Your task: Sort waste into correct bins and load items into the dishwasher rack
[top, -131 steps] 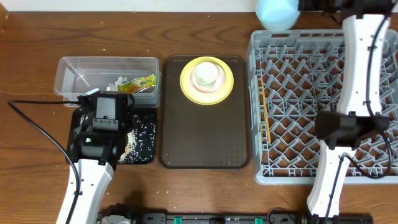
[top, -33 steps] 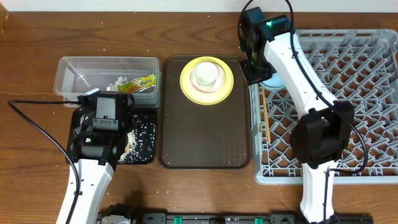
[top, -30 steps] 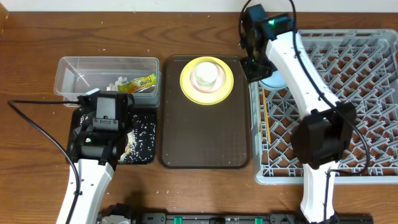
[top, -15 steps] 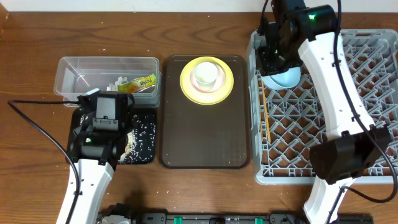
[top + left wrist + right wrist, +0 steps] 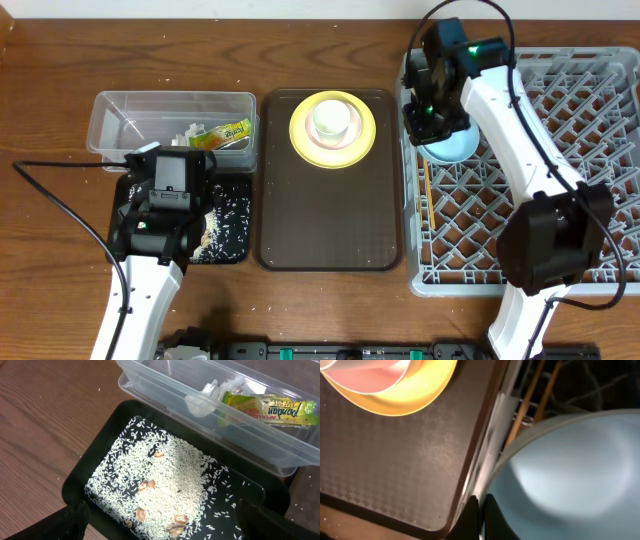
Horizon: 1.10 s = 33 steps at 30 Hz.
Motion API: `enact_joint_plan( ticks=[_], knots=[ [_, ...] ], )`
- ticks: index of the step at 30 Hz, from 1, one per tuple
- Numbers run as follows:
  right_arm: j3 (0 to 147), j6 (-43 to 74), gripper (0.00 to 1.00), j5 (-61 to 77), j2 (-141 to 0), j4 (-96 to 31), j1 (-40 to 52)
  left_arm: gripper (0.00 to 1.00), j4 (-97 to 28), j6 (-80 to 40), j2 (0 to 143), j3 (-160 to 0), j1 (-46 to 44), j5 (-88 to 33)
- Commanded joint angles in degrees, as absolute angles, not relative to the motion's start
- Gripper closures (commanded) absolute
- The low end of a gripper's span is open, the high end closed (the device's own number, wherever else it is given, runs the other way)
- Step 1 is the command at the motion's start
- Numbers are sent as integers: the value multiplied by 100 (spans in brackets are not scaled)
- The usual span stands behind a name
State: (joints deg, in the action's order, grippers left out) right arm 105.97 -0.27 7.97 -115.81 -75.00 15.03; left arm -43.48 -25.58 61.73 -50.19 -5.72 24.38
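— Looking down from overhead, what did the surface show?

— A brown wooden bench with a pale strip of wall along its far edge. The grey dishwasher rack filled the right side and a dark brown serving tray lay in the middle. On the left, the clear tub sat just beyond the black tray.

— And on the serving tray?

— The yellow plate sat at its far end. The pink bowl was on the plate, with the white cup inside it.

— What did the wrist views add?

— The left one showed rice spread over the black tray's floor with a few brownish bits mixed in. The snack wrapper and the tissue lay inside the tub. The left jaws stood wide above the tray, a finger at each lower corner, holding nothing.

— And the right one?

— The right jaws were pinched shut on the rim of the light blue bowl. The chopsticks lay in the rack just beside it. Only the overhead view placed that bowl over the rack's far left corner. Neither view showed whether it rested on the pegs.
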Motion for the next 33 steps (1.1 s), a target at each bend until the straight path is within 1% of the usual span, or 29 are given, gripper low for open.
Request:
enact_joint_plan(
  ticks=[1, 2, 6, 7, 9, 13, 17, 26, 30, 33],
  knots=[
    [10291, -89, 99, 580, -11618, -7336, 1470, 4, -4364, -2532, 6173, -5111, -543, 2532],
    [10252, -91, 99, 580, -11618, -7301, 1468, 4, -4364, -2530, 6173, -5111, -543, 2534],
    [10230, -91, 80, 580, -11614, -7255, 1463, 4, -4364, -2532, 6173, -5111, -543, 2532],
    [10232, -91, 74, 578, -11614, -7242, 1463, 4, -4364, -2532, 6173, -5111, -543, 2534],
    [10232, -93, 67, 578, -11614, -7238, 1463, 4, -4364, -2532, 6173, -5111, -543, 2534],
    [10232, -91, 61, 563, -11614, -7210, 1463, 4, -4364, -2532, 6173, -5111, -543, 2534],
    [10232, -91, 59, 285, -11614, -7155, 1463, 4, -4364, -2530, 6173, -5111, -543, 2534],
    [10228, -86, 68, 290, -11614, -7157, 1472, 4, -4364, -2532, 6173, -5111, -543, 2534],
    [10226, -89, 82, 287, -11614, -7179, 1483, 4, -4364, -2530, 6173, -5111, -543, 2532],
    [10226, -89, 99, 287, -11614, -7218, 1483, 4, -4364, -2530, 6173, -5111, -543, 2534]
  ],
)
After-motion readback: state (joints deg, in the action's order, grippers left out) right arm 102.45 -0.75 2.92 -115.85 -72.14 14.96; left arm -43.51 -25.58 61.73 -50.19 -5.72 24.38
